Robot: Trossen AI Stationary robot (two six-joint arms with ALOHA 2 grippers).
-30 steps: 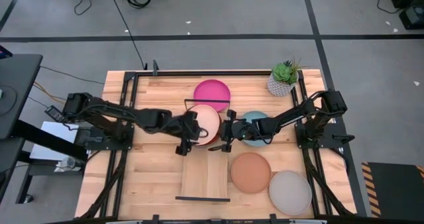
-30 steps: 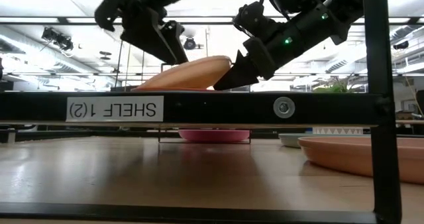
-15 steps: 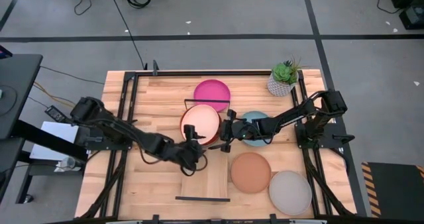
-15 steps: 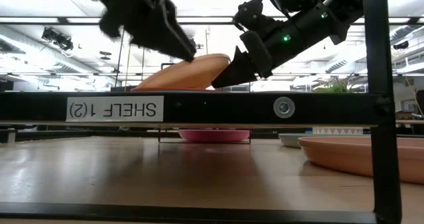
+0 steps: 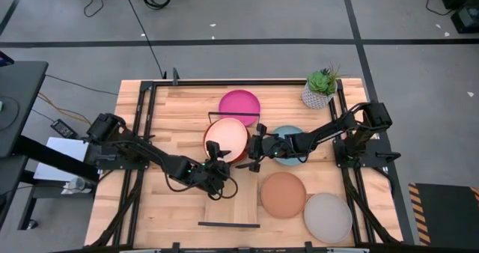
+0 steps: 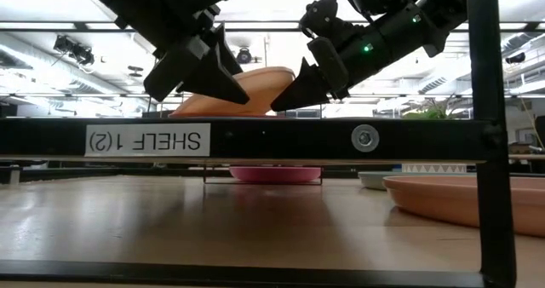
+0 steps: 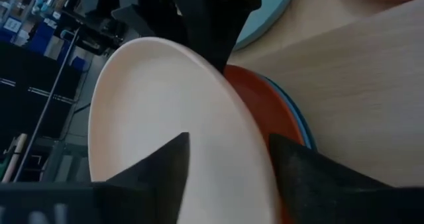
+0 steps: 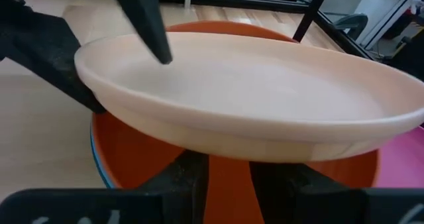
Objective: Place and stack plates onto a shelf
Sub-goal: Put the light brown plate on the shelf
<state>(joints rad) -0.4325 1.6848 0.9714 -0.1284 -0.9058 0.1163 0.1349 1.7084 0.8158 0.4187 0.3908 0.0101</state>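
A cream-pink plate [image 5: 227,138] lies tilted on a stack on the shelf [image 5: 232,202]. Below it are an orange-red plate [image 8: 132,151] and a blue rim [image 7: 301,128]. In the low view the cream-pink plate [image 6: 255,88] touches the stack with its left edge, and its right edge is raised. My right gripper [image 5: 251,147] is at that raised right edge, fingers a little apart. My left gripper [image 5: 218,162] is open at the plate's near edge; in the left wrist view the rim [image 7: 255,164] runs between its fingers. Whether they touch it does not show. My right gripper reaches level from the table's right, under the cream-pink plate's right rim [image 8: 232,144]. Both fingers [image 8: 192,181] show side by side below the rim, and their ends are hidden under the plate. The rim seems to rest on them. The plate's opposite edge [image 6: 183,112] lies on the stack.
A magenta plate [image 5: 239,103] lies beyond the shelf's far end. A pale blue-green plate [image 5: 289,135] sits under my right arm. Terracotta [image 5: 283,194] and grey [image 5: 328,217] plates lie at the near right. A potted plant [image 5: 320,88] stands at the far right. The shelf's near half is bare wood.
My left gripper has moved from over the plate's left side toward the table's near edge. It has turned and now points at the plate's near rim. My right gripper and the tilted plate have kept still.
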